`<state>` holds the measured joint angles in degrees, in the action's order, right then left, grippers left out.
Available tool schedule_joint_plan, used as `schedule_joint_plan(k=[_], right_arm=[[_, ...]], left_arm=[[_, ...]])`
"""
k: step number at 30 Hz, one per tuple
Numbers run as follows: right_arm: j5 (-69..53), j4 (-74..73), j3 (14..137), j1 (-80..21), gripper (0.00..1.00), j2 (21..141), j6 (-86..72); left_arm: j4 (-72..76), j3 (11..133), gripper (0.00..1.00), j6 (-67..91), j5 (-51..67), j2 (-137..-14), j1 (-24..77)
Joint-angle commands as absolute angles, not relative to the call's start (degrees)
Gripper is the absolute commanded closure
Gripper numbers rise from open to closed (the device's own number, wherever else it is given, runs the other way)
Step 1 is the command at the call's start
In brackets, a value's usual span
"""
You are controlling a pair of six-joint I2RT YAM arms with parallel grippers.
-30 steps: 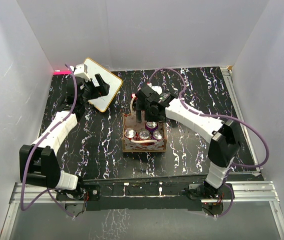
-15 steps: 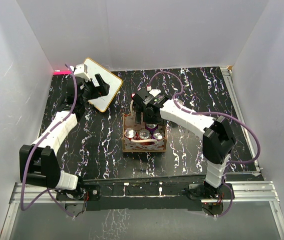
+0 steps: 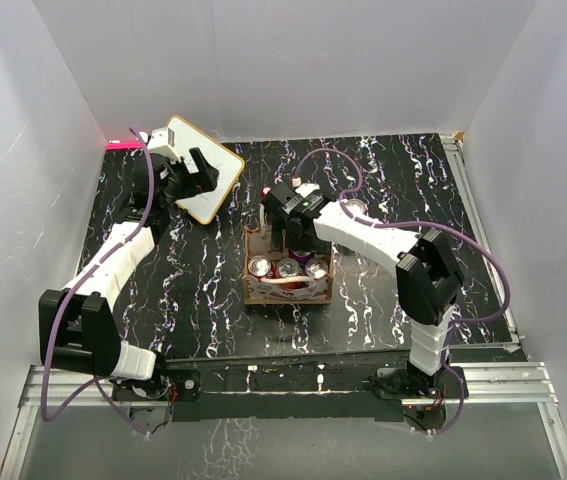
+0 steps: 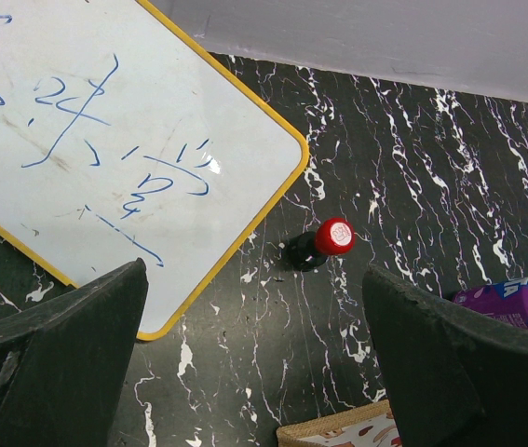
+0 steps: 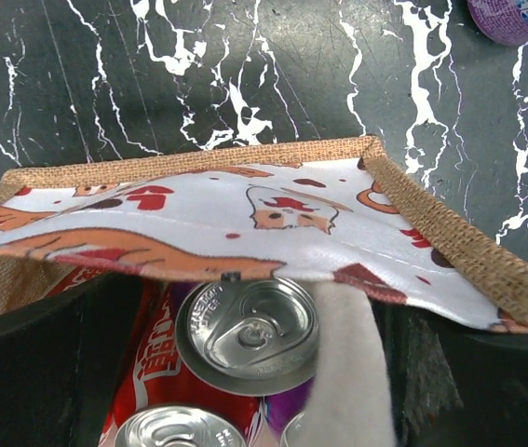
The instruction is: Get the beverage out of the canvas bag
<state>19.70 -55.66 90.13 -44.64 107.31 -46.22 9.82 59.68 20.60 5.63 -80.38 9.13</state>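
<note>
The canvas bag point(image 3: 263, 290) stands open mid-table, with three cans point(image 3: 288, 269) upright along its front. My right gripper point(image 3: 298, 236) reaches down into the back of the bag. In the right wrist view it point(image 5: 245, 372) is open. Its dark fingers point(image 5: 31, 372) straddle a silver-topped can point(image 5: 250, 326) under the printed lining point(image 5: 245, 219), apart from the can. A white handle strap point(image 5: 347, 372) hangs beside that can. My left gripper point(image 3: 196, 175) hovers open over the whiteboard point(image 3: 208, 165), holding nothing.
A purple can point(image 4: 515, 303) stands upright right of the bag, also at the top edge of the right wrist view point(image 5: 515, 19). A dark bottle with a red cap point(image 4: 324, 244) stands behind the bag. White walls close in the table.
My right gripper has moved lower, into the back of the bag, and its elbow swung left. The left arm has not moved.
</note>
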Motion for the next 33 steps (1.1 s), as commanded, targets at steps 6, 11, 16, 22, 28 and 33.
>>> schedule_joint_plan(k=[6,11,16,22,28,33], right_arm=[[21.67,-53.35,88.53,-45.07,0.12,110.75,-46.26],[22.36,-52.92,87.41,-45.25,0.15,111.60,-46.55],[22.32,-52.91,87.31,-45.26,0.20,111.56,-46.67],[23.28,-53.51,88.85,-45.26,0.31,109.97,-46.55],[23.42,-53.96,90.56,-45.21,0.62,107.82,-46.72],[23.89,-53.97,91.52,-45.26,0.68,105.86,-46.50]], left_arm=[[10.12,61.35,0.03,20.48,5.90,-78.92,8.88],[10.11,61.47,0.03,20.48,5.89,-78.88,8.88],[10.11,61.35,0.03,20.56,5.89,-78.92,8.88],[10.11,61.35,0.03,20.57,5.98,-79.01,8.88],[10.11,61.35,0.03,20.65,6.06,-79.04,8.87],[10.11,61.35,0.03,20.66,6.06,-79.07,8.85]])
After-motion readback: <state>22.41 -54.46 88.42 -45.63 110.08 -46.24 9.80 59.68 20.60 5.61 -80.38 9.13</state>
